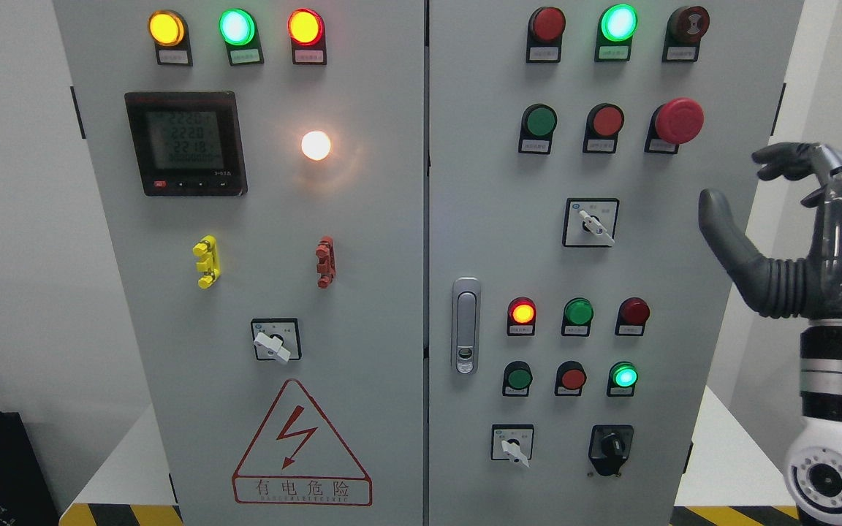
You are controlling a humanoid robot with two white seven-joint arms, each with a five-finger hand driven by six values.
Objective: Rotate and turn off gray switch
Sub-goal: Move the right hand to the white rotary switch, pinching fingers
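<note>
Three rotary selector switches with pale grey-white levers sit on the grey cabinet. One grey switch [590,223] is in the middle of the right door, its lever pointing down-right. A second [513,444] is at that door's bottom, and a third [275,342] is on the left door. My right hand [750,186], dark grey, is raised at the picture's right edge with thumb and fingers spread, holding nothing. It hovers right of the upper switch, apart from the panel. The left arm does not show.
A red mushroom stop button [678,120] is up and left of my hand. A black rotary switch [611,447], lit indicator lamps, push buttons, a door latch [465,325] and a digital meter [186,142] fill the doors. Yellow-black floor tape runs below.
</note>
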